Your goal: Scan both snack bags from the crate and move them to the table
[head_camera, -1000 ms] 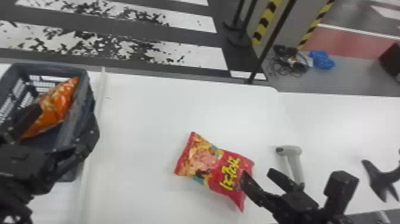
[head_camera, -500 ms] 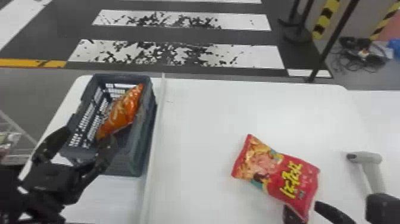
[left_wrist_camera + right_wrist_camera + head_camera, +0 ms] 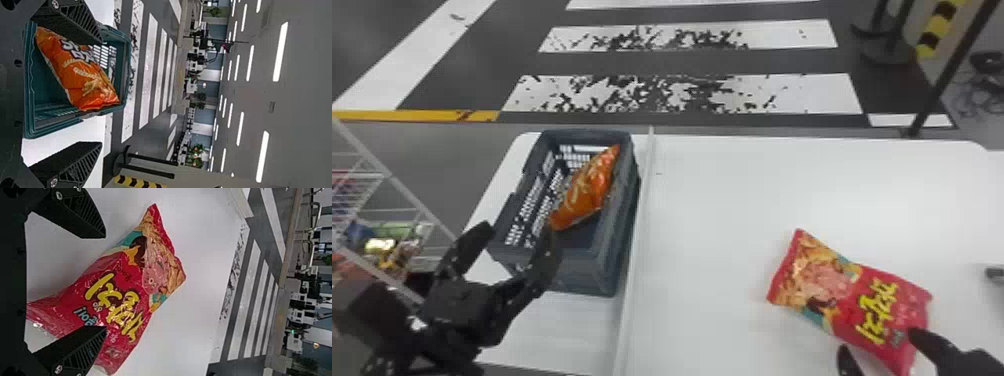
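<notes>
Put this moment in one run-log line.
Red bag: on table, near open right tool | orange bag: in crate, near open left tool

One orange snack bag point(image 3: 587, 190) and one red snack bag point(image 3: 862, 300) make two; there is one crate point(image 3: 604, 270), one large white table point(image 3: 712, 200), one raised strip point(image 3: 632, 280) and one grey scanner point(image 3: 996, 274), partly showing. Grippers come to two, left gripper point(image 3: 518, 231) and right gripper point(image 3: 879, 341), with two fingers point(image 3: 80, 215) apiece, four altogether. Beyond: one yellow floor line point(image 3: 422, 116), one striped post point(image 3: 934, 30), one wire rack point(image 3: 362, 175)
</notes>
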Tool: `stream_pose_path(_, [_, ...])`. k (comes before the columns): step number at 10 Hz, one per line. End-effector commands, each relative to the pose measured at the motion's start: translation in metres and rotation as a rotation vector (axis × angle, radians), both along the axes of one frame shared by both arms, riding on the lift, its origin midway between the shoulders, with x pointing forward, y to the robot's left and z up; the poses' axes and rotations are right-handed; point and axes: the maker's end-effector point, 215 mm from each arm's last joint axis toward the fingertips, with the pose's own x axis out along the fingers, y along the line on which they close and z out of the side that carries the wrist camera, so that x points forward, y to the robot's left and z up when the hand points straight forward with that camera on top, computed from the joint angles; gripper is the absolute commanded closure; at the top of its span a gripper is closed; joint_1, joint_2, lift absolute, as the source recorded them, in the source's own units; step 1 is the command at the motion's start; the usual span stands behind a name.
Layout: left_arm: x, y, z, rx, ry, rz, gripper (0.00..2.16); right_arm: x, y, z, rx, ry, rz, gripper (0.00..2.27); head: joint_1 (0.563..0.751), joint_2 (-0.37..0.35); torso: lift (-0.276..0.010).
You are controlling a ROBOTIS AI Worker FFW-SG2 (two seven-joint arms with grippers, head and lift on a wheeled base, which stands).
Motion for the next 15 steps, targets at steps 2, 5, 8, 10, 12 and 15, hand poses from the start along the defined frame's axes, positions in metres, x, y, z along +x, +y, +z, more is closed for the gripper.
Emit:
stream_pose_path(2, [0.002,0.003,0.001,-0.025,-0.013,-0.004,0.09,0.009,0.015,0.005,-0.086,-0.133,0.039,0.1,0.695,0.141,-0.087])
stream_pose_path(5, [0.003,0.008,0.0,-0.055,-0.018,-0.016,0.09,0.009,0.007,-0.015,-0.187,-0.149,0.065,0.11,0.695,0.148,-0.087])
stream_pose_path(8, [0.006,0.008,-0.002,-0.072,-0.023,-0.032,0.08,0.003,-0.002,-0.029,-0.27,-0.141,0.115,0.11,0.695,0.155,-0.087])
stream_pose_path(10, [0.006,0.008,-0.002,-0.077,-0.023,-0.036,0.08,0.007,-0.019,-0.038,-0.334,-0.13,0.138,0.11,0.695,0.133,-0.087])
stream_pose_path(12, [0.006,0.007,-0.001,-0.082,-0.027,-0.044,0.08,0.009,-0.028,-0.05,-0.367,-0.11,0.151,0.2,0.695,0.111,-0.087])
stream_pose_path(15, [0.005,0.006,-0.003,-0.085,-0.023,-0.051,0.08,0.012,-0.021,-0.062,-0.399,-0.081,0.201,2.24,0.695,0.091,-0.087])
